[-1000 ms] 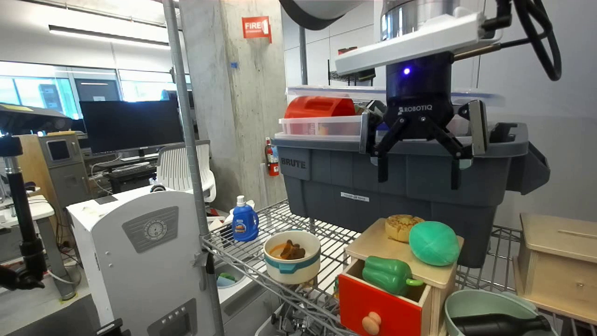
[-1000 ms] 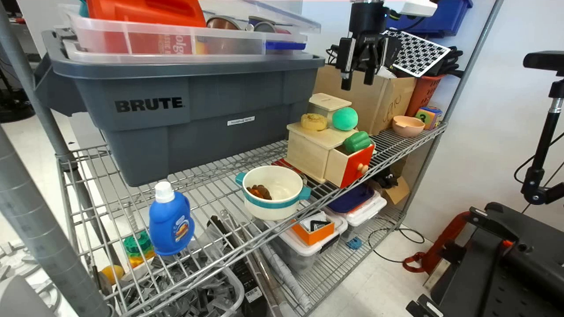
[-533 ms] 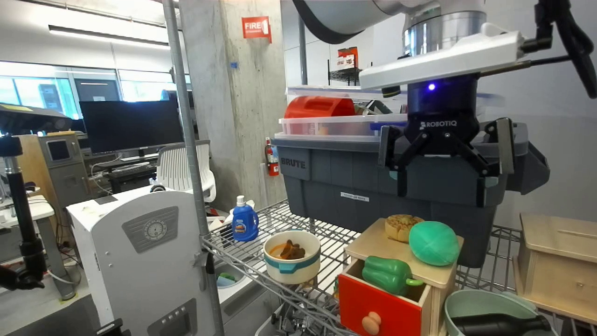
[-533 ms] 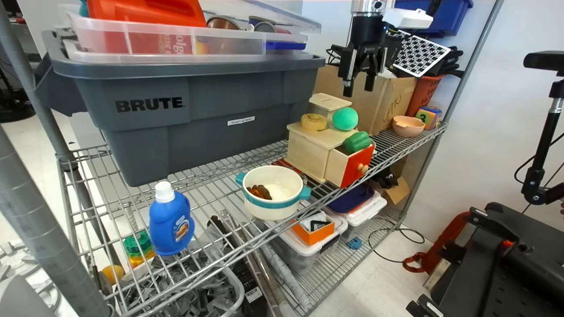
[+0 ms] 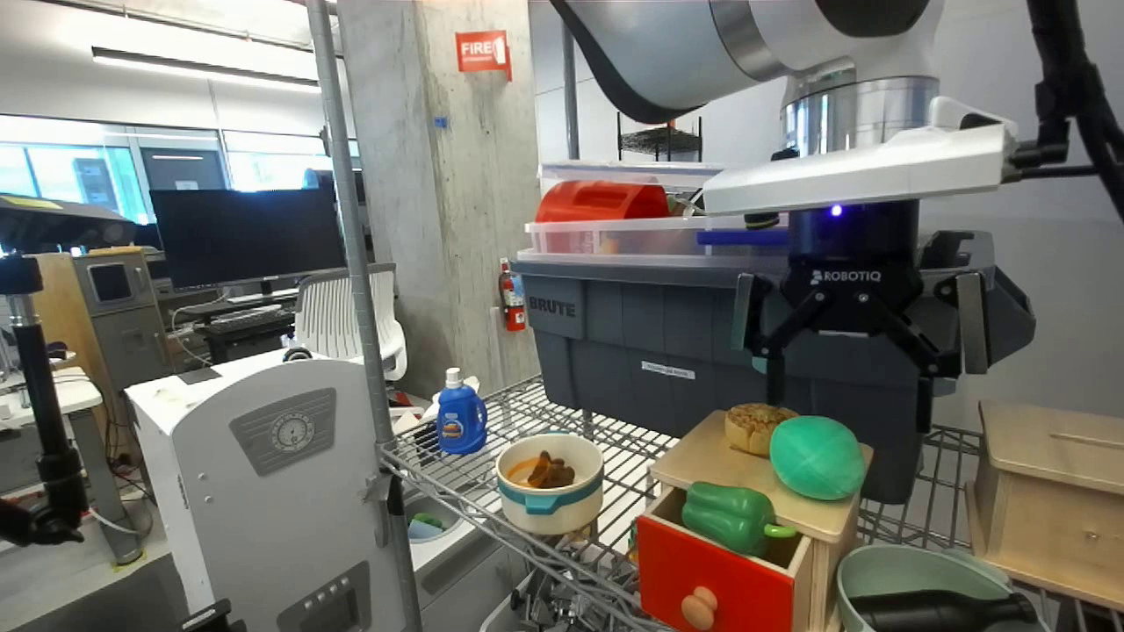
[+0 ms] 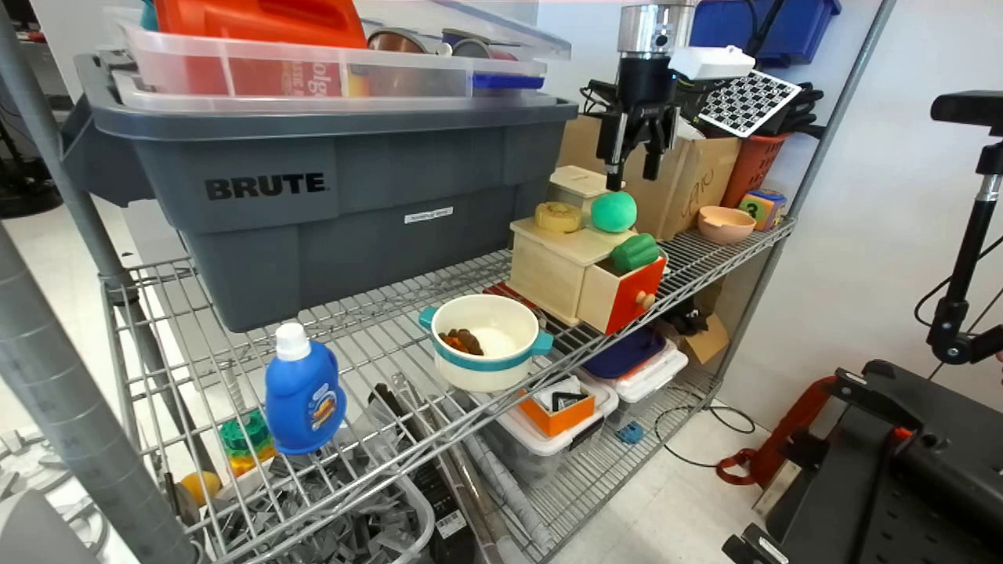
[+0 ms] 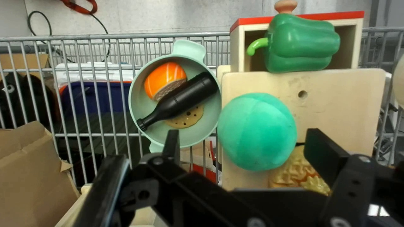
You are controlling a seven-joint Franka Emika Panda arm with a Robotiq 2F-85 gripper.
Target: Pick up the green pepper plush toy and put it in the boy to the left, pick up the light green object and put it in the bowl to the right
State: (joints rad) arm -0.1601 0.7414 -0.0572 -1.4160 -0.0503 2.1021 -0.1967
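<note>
Green pepper (image 7: 303, 44) | long axis along drawer front (image 5: 746, 581) | stem (image 7: 258, 44) toward grey-green bowl (image 7: 139, 101) | tool (image 5: 849, 399) unclenched, spread wide

Wrist cam downward — ext. views share drawer (image 5: 733, 572).

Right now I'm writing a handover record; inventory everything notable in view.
Drawer box: 1, tan and red, on shelf
Green pepper: 1, green, partly in drawer
Light green object: 1, mint, on drawer box
Pastry: 1, golden, on drawer box
Bowl: 1, grey-green, beside drawer box
Bottle: 1, black, in bowl
Orange lump: 1, orange, in bowl
Cookie: 1, tan, in bowl
Pot: 1, white and teal, on shelf
Jug: 1, blue, on shelf
Bin: 1, grey, on shelf
Gripper: 1, black, open, above shelf
</note>
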